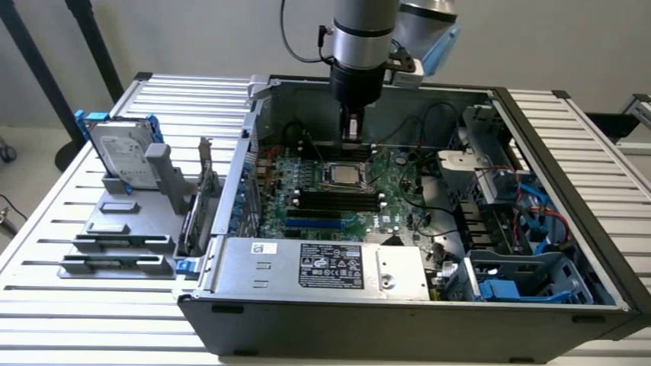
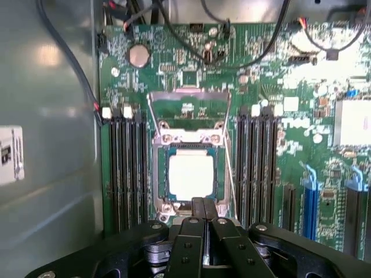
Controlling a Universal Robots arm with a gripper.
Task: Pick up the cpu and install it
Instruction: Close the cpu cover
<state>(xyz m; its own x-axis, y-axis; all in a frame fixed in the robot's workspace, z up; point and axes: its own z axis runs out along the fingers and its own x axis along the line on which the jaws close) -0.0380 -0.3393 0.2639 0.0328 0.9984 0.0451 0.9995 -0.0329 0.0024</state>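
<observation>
The cpu [image 1: 344,174] [image 2: 191,176], a small square chip with a dull silver top, lies flat in the motherboard's socket [image 2: 160,174] inside the open computer case. The socket's metal retention frame [image 2: 188,95] is swung up and open behind it. My gripper [image 1: 352,136] [image 2: 203,204] hangs above the board, just beyond the socket's edge and apart from the chip. Its black fingers [image 2: 186,243] are pressed together, shut, with nothing between them.
Black memory slots [image 2: 127,168] [image 2: 258,168] flank the socket. Black cables [image 2: 191,40] cross the board's far side. The case wall [image 1: 249,160] rises at the exterior view's back, the power supply [image 1: 325,267] in front. A hard drive in a blue frame [image 1: 122,156] stands on a grey rack outside.
</observation>
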